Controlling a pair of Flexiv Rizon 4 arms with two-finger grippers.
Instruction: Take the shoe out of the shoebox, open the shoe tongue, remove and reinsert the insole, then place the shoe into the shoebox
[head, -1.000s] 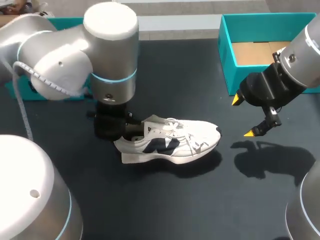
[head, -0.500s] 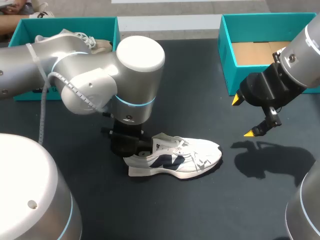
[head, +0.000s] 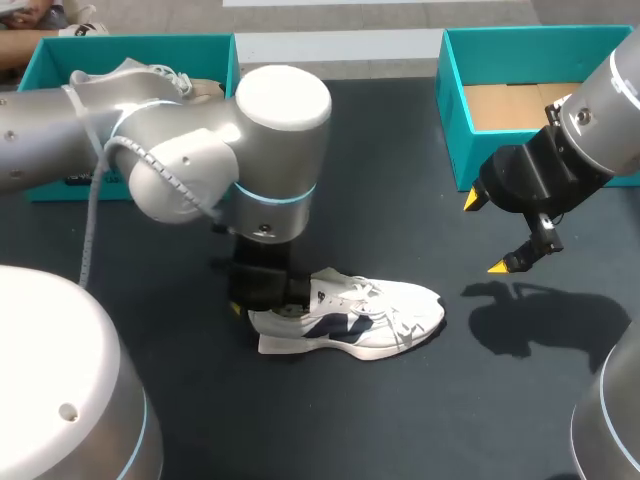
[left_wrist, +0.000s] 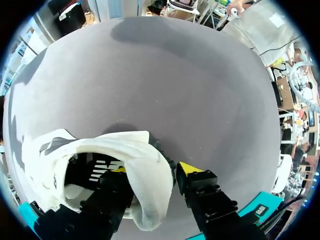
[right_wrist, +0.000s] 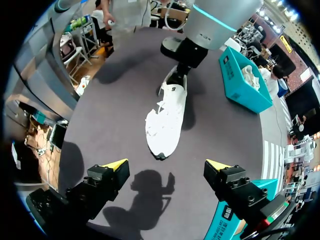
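White lace-up trainer with dark side mark (head: 350, 318): standing on its sole on the black table top (head: 400, 420), toe pointing to the robot's right, laces loose, heel opening gaping.
Left gripper (left_wrist: 154, 169): letting go of the trainer's padded heel wall, one finger inside the opening, the other outside it.
Right gripper (head: 488, 232): hovering above the table, well apart from the toe, jaws spread wide, gripping nothing.
Teal shoebox at the right (head: 452, 110): sitting at the table's far edge, showing a brown cardboard floor.
Teal box at the left (head: 130, 48): holding a second pale shoe (head: 150, 75), partly hiding behind the left arm (head: 180, 150).
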